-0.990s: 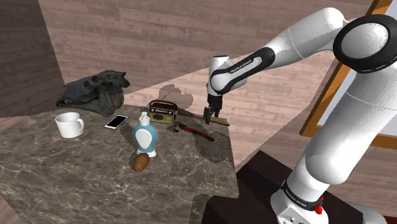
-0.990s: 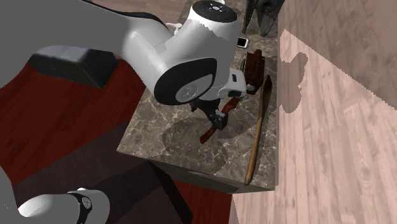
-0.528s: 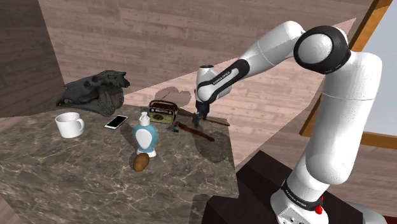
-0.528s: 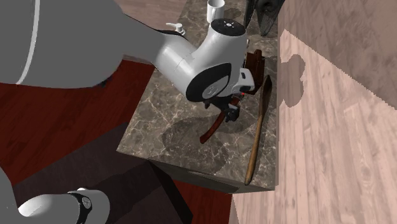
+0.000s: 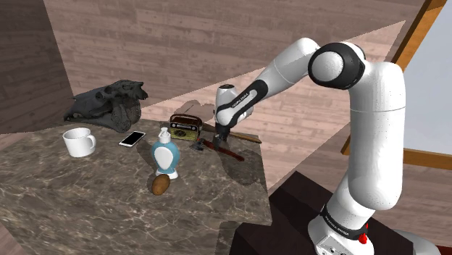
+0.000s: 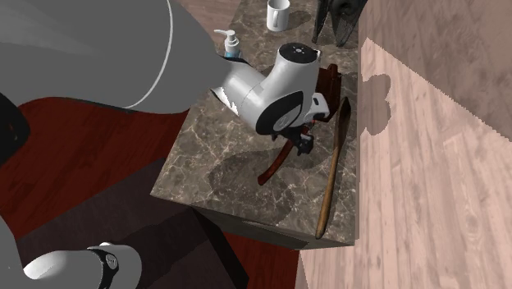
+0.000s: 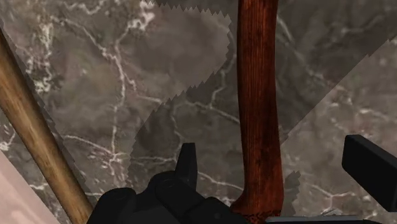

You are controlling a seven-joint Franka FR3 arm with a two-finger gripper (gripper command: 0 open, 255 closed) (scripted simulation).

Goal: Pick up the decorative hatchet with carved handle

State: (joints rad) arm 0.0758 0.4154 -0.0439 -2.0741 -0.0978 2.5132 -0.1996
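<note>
Hatchet [image 5: 232, 152] lies flat on the marble counter [image 5: 87, 195], near its far corner, just beside the small radio [image 5: 185, 128]. A light wooden pole [image 7: 38, 127] lies alongside it, apart. The gripper [image 7: 280, 167] hangs low over the reddish-brown handle, fingers spread wide to either side of it without contact, holding nothing.

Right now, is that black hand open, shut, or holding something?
Hand: open, one finger on each side of the hatchet and its reddish handle, not clasping it.
</note>
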